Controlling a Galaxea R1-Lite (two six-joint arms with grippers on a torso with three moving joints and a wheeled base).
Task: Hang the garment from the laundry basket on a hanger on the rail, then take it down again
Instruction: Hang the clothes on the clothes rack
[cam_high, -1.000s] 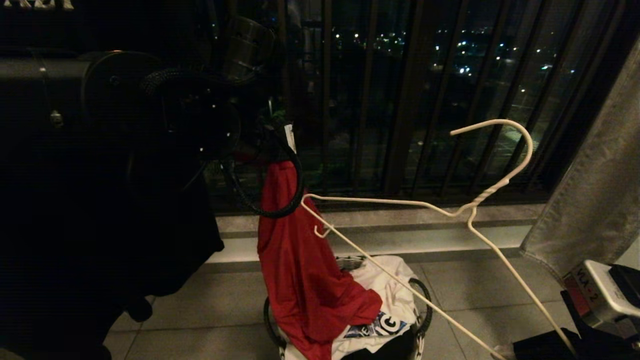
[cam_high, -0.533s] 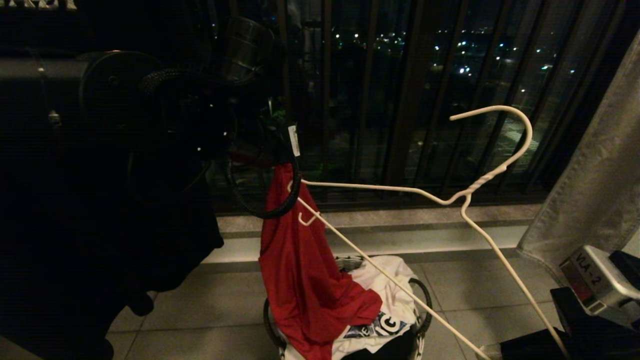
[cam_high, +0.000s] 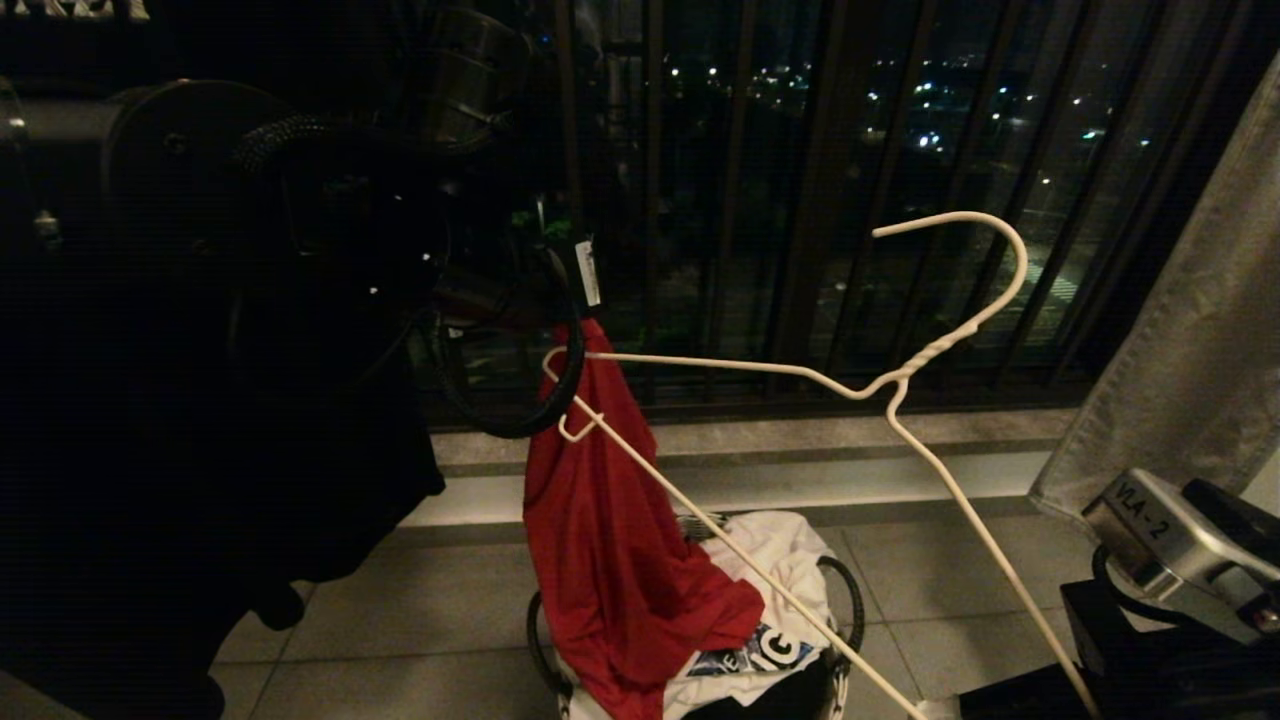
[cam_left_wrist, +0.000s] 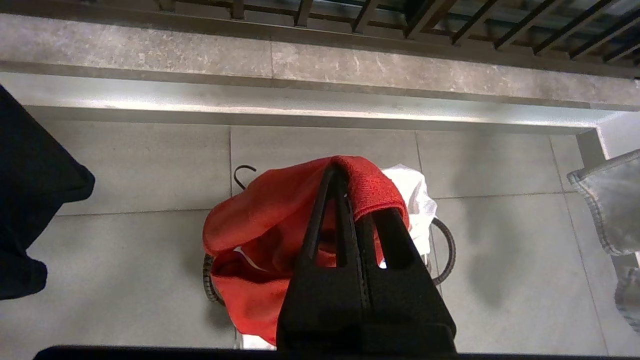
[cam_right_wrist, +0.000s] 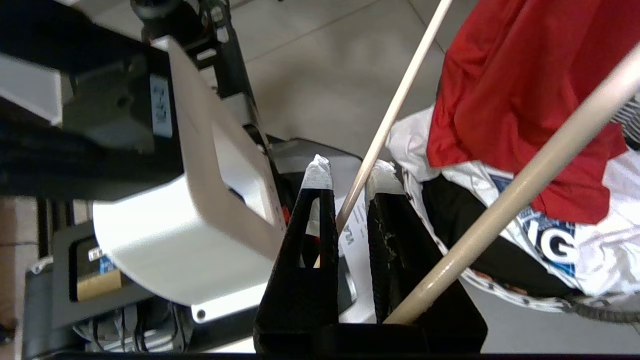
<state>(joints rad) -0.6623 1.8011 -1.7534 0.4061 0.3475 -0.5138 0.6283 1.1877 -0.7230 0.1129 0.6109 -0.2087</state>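
Night-time window bars and a stone sill back the scene; pale floor tiles run below, and the laundry basket (cam_high: 690, 640) stands on them as the landmark.

Left of the basket, a dark cloth hangs in shadow. Directly above the basket, my left gripper (cam_left_wrist: 345, 175) is clamped shut on a fold of the garment (cam_high: 610, 560) — the red shirt hangs from my jaws, its lower end draped over the white cloth (cam_high: 780, 580) in the basket.

Above and to the right of the basket, the hanger (cam_high: 760, 440) slants across, its left shoulder tip in front of the red fabric just under my left jaws, its hook high toward the bars. Low to the right of the basket, my right gripper (cam_right_wrist: 345, 175) is nearly closed, pinching the hanger's thin lower wire between taped tips.

Step in hand, as I judge it: threading the shoulder tip into the shirt's opening. Done well, I hold the cloth taut and steady and steer the tip inside the fabric — never snagging the outer face.
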